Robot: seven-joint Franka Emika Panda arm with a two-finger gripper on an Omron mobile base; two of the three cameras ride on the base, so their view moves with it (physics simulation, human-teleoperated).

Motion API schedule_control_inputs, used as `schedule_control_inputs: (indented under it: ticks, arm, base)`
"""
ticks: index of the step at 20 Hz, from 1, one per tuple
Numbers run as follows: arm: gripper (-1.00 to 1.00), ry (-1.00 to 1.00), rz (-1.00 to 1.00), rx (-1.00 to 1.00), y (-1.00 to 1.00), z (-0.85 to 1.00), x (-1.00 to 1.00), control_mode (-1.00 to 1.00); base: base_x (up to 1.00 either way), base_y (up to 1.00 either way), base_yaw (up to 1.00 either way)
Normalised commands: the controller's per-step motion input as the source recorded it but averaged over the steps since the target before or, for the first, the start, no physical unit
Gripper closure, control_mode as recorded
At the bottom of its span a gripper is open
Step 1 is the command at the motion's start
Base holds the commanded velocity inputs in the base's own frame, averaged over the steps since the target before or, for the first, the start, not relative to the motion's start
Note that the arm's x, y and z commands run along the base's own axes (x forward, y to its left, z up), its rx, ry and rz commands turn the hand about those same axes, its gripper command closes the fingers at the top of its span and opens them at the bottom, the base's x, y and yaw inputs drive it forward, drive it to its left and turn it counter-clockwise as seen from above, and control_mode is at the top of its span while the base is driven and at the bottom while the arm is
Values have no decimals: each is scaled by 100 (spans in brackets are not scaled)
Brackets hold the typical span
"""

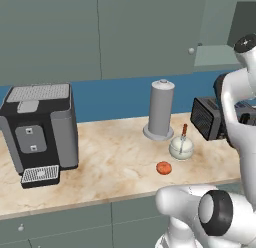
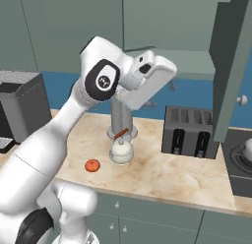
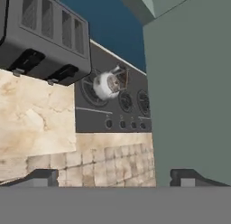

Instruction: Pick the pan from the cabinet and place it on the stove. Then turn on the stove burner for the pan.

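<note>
In front of me runs a beige marbled counter (image 1: 115, 167) with grey-green base cabinets (image 2: 162, 221) below it, small round knobs on their fronts. Behind it the wall (image 1: 115, 99) is painted deep blue. Down past the counter edge I see a floor (image 3: 108, 162) of tan square tiles. The light is even and soft, with only faint shadows on the stone.

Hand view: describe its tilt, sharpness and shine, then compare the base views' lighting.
Hand view: rolled, so the stove and toaster slant; textures look coarse and soft; the kettle carries a bright highlight. Left base view: flat, even light, faint shadow beneath the coffee machine. Right base view: equally even, no glare on the counter.
</note>
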Motion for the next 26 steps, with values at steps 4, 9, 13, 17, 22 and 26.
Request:
schedule_control_inputs:
  ticks: [4,9,13,17,22,26]
  arm:
    - [-100,-37,16,7,100,-23,-18,-100]
    - [-100,-38,22,10,95,-4,-1,-100]
    - [-100,-34,27,9,86,7,0,-100]
    - [-100,-31,26,8,63,29,0,-100]
    - [-100,-29,28,7,46,36,0,-100]
    - [-100,-26,26,8,38,38,0,-100]
  base:
    - [0,0,0]
    - [0,0,0]
    - [0,0,0]
    - [0,0,0]
    - [0,0,0]
    - [0,0,0]
